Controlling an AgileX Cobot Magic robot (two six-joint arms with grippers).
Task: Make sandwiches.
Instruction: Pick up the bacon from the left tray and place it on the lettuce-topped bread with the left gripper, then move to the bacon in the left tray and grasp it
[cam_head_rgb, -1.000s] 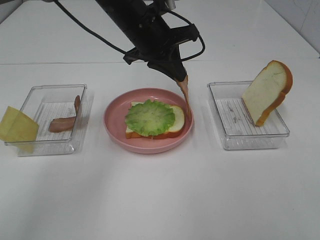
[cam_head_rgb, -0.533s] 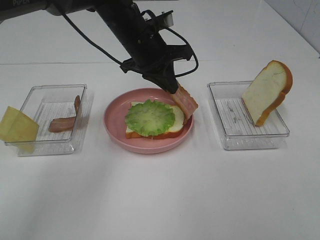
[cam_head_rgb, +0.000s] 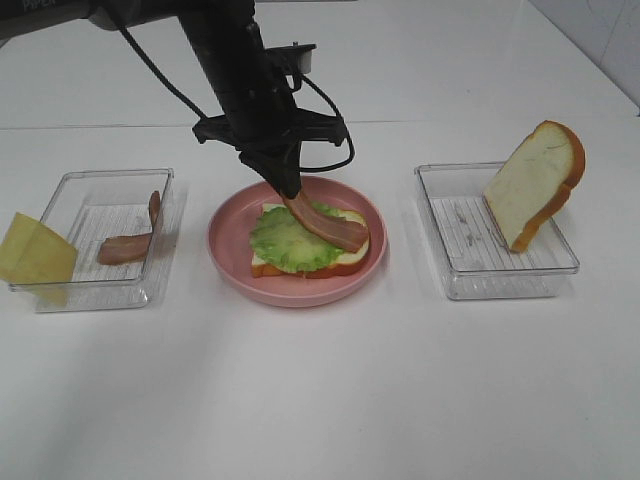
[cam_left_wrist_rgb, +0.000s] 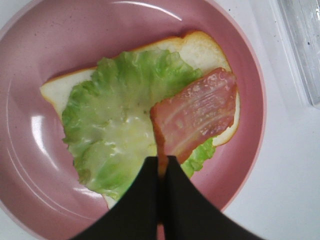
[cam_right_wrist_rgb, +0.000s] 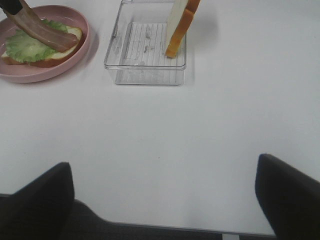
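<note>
A white bread slice (cam_head_rgb: 352, 240) topped with frilly green lettuce (cam_head_rgb: 285, 243) lies on the round pink plate (cam_head_rgb: 225, 250). My left gripper (cam_head_rgb: 288, 185) is shut on one end of a reddish-brown bacon strip (cam_head_rgb: 328, 226), whose free end rests across the lettuce. The left wrist view shows the gripper (cam_left_wrist_rgb: 161, 170), the bacon (cam_left_wrist_rgb: 197, 112), the lettuce (cam_left_wrist_rgb: 115, 125) and the bread (cam_left_wrist_rgb: 205, 47). A second bread slice (cam_head_rgb: 535, 185) leans upright in the right tray. My right gripper (cam_right_wrist_rgb: 162, 200) is open and empty over bare table, out of the exterior view.
The clear right tray (cam_head_rgb: 500, 275) stands right of the plate. The clear left tray (cam_head_rgb: 100, 290) holds another bacon strip (cam_head_rgb: 125, 247). A yellow cheese square (cam_head_rgb: 35, 252) leans against that tray's left side. The plate with the bacon also shows in the right wrist view (cam_right_wrist_rgb: 45, 35).
My left gripper has moved left and down with the bacon. The strip hung at the plate's right rim before; now it lies across the lettuce.
</note>
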